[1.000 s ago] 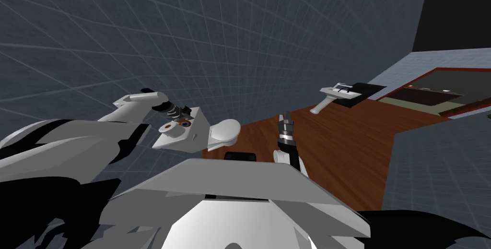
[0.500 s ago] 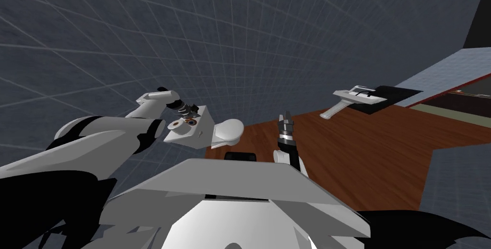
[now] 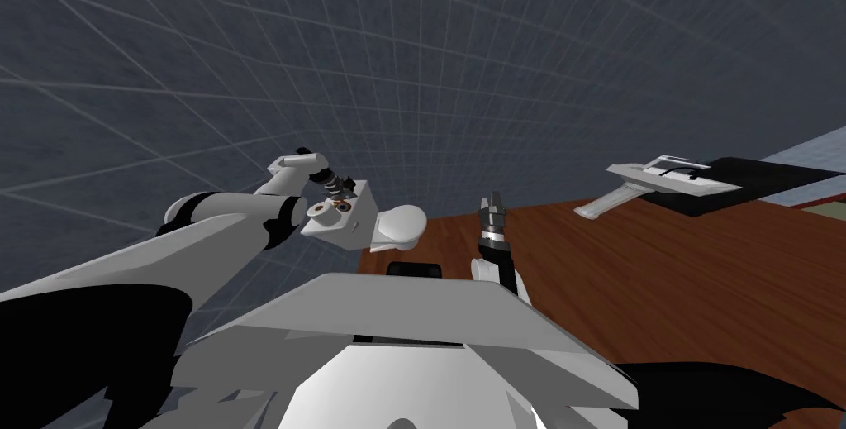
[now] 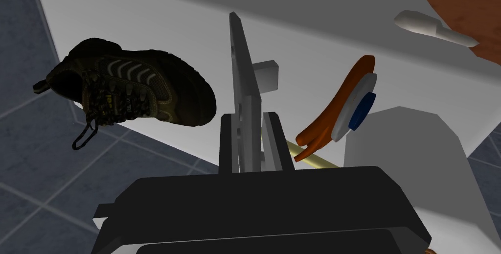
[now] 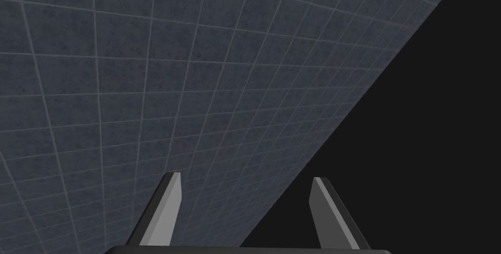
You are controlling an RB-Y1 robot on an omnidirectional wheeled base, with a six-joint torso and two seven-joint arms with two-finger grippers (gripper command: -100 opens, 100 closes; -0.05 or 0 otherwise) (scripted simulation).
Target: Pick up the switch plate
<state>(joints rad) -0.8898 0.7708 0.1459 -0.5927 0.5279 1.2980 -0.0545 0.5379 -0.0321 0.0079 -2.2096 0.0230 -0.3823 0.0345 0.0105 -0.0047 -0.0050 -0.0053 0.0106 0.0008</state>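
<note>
The switch plate (image 4: 243,70) is a thin grey plate seen edge-on, with a small square nub on one side. My left gripper (image 4: 252,119) is shut on its lower part, one finger pressing each face. The plate stands out from the gripper over a white flat top (image 4: 318,31). In the head view the left gripper (image 3: 337,186) is at the top of a white toilet tank (image 3: 351,230), beside the bowl (image 3: 398,226). Whether the plate touches that top cannot be told. My right gripper (image 3: 493,203) is held up in front of my chest, its fingers (image 5: 169,202) open and empty.
On the white top beside the plate lie a dark brown shoe (image 4: 132,87) and an orange and white disc with a blue centre (image 4: 353,105), and on the tank's side is a white flush handle (image 4: 433,27). A white fixture (image 3: 661,174) stands by a black panel raised above the wooden floor (image 3: 677,292).
My head view has swung: the white fixture and the floor slid to the right. The left arm stays at the tank top with the plate. The right arm has not moved.
</note>
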